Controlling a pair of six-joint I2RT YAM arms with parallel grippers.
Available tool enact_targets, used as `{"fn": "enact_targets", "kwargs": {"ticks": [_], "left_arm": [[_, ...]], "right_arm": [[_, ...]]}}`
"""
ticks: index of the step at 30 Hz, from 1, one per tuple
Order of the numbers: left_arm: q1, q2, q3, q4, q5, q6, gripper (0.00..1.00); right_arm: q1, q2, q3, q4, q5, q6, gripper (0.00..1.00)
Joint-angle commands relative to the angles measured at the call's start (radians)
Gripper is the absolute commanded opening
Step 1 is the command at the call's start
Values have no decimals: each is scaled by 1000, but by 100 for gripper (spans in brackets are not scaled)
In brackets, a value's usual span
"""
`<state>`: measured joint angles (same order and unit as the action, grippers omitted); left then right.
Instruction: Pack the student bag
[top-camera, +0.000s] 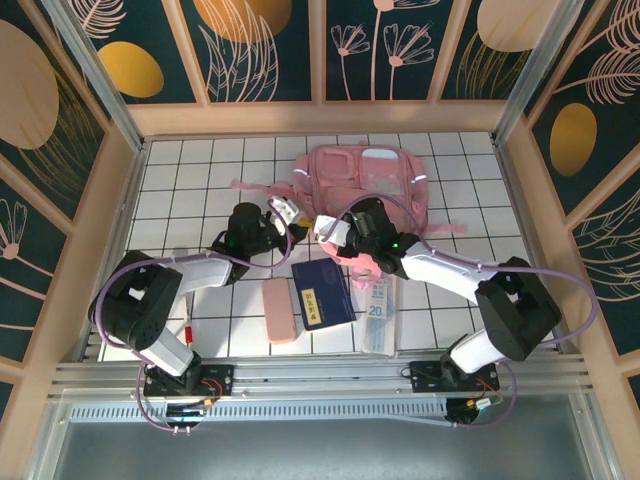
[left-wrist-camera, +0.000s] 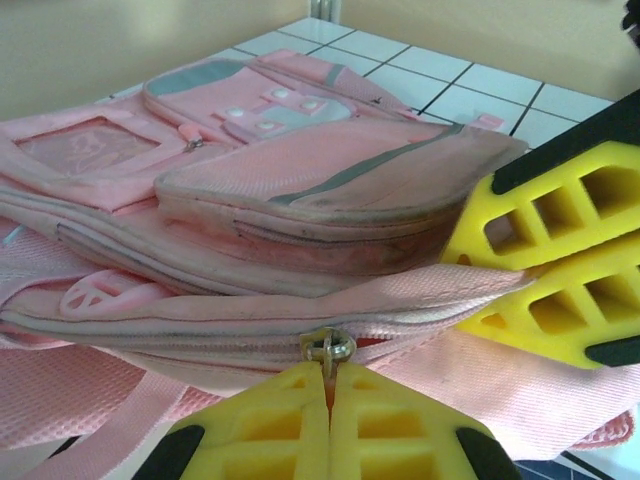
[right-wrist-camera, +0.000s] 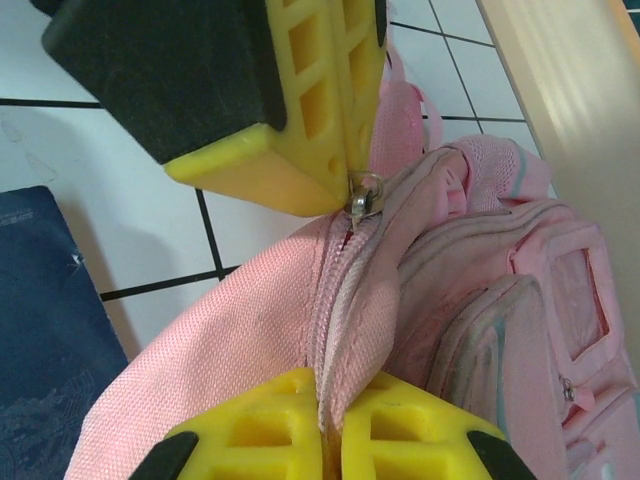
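left gripper (left-wrist-camera: 328, 378) pinching zipper pull (left-wrist-camera: 328, 347), right gripper (right-wrist-camera: 322, 405) clamping student bag (right-wrist-camera: 470, 300)

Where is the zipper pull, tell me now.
Left wrist view, bottom centre: the zipper pull sits on the student bag's near edge, pinched by the left gripper.

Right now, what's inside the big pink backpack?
Nothing inside shows. On the big soft pink fabric backpack, the zipper is shut where visible, so cloth hides the inside. The left pincer pinches the metal zipper pull; the right pincer grips that cloth.
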<state>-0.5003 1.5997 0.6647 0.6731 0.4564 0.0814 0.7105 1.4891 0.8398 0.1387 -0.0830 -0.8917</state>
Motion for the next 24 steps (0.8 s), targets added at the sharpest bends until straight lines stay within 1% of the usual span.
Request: {"fn": "enact_targets", "kwargs": {"ticks": [1, 4, 7, 8, 11, 14, 15, 18, 21, 22, 24], "left_arm": [[62, 1, 51, 1, -48, -22, 0], [97, 62, 109, -62, -83, -1, 0], [103, 109, 143, -78, -201, 21, 0], [107, 146, 155, -81, -228, 14, 0], [122, 198, 200, -101, -246, -32, 0], [127, 240, 249, -163, -315, -77, 0], [129, 254, 262, -179, -319, -81, 0], [131, 277, 274, -188, -292, -75, 0], [131, 269, 268, -169, -197, -35, 0], [131, 255, 264, -159, -147, -10, 7], [132, 209, 242, -135, -52, 39, 28]], "right_arm": [[-7, -69, 18, -21, 7, -60, 0], [-12, -121, 7, -34, -1, -119, 0], [-17, -164, -1, -61, -20, -171, 0], [-18, -176, -2, -79, -31, -191, 0], [-22, -209, -16, -117, -81, -244, 0], [-22, -223, -24, -132, -95, -266, 0], [-22, -226, -24, -135, -96, -269, 0], [-26, -233, -22, -128, -101, -270, 0], [-34, -223, -12, -120, -100, -255, 0], [-36, -216, -8, -116, -102, -248, 0], [-40, -197, -1, -107, -102, -231, 0]]}}
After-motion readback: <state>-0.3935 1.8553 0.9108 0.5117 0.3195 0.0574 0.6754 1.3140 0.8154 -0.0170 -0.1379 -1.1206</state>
